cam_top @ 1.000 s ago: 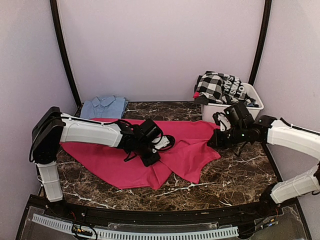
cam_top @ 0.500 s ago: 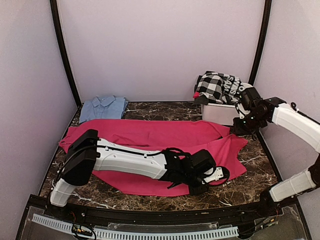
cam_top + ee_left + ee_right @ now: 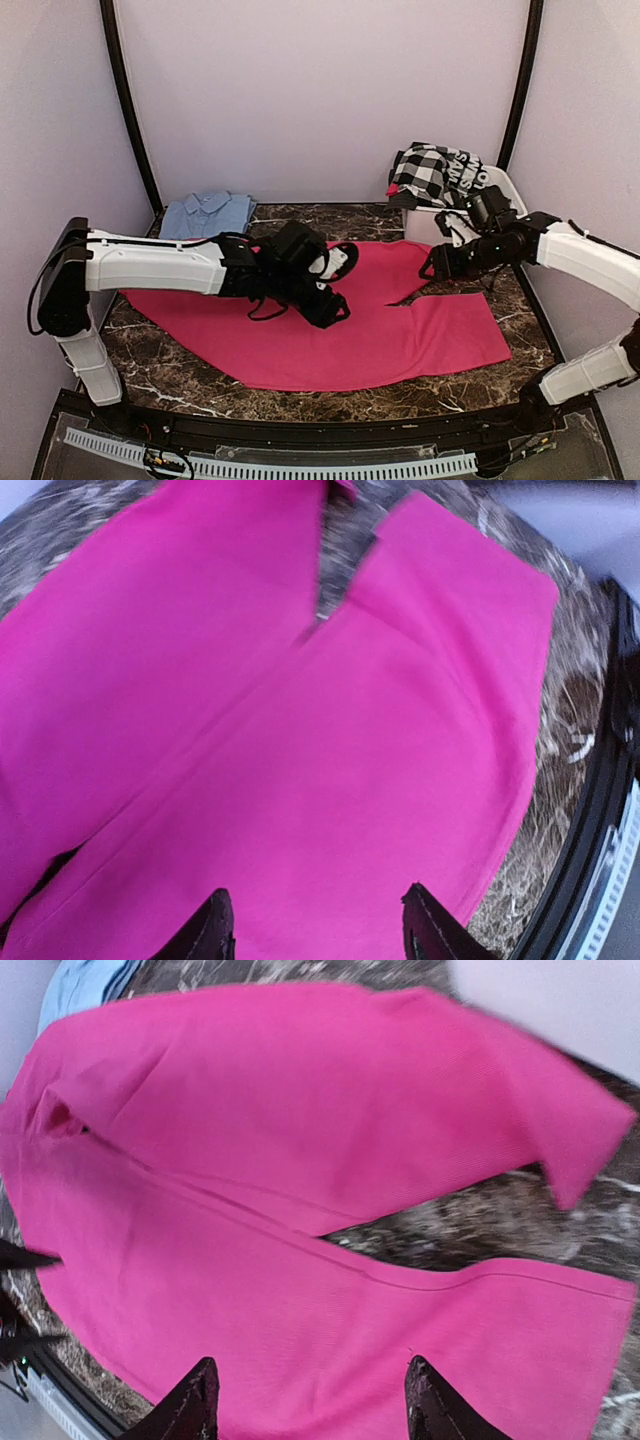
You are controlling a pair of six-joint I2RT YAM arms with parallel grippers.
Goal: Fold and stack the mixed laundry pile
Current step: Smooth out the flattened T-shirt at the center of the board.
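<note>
One pink cloth (image 3: 380, 340), one blue shirt (image 3: 207, 213), one checked garment (image 3: 430, 170)

checked garment (image 3: 428, 168), white lettering (image 3: 467, 177), unreadable

place: robot lab test cell | cues: plain lilac enclosure walls (image 3: 320, 90); black frame poles (image 3: 125, 100); marble-look tabletop (image 3: 160, 370); white robot arm (image 3: 150, 268) bolted at edge

Top view: left arm (image 3: 150, 268) covers the middle-left of the magenta-pink cloth (image 3: 400, 340), and right arm (image 3: 590, 260) hides part of the white tub (image 3: 425, 225) front wall. Print on checked garment (image 3: 430, 170) too small to read.

Left wrist: cloth cut off at left, top and bottom edges. Only the tips of the left hand (image 3: 320, 935) show, bottom edge.

Right wrist: same for right hand (image 3: 310, 1405). Light-blue piece (image 3: 85, 985) clipped and blurred in the upper left.
</note>
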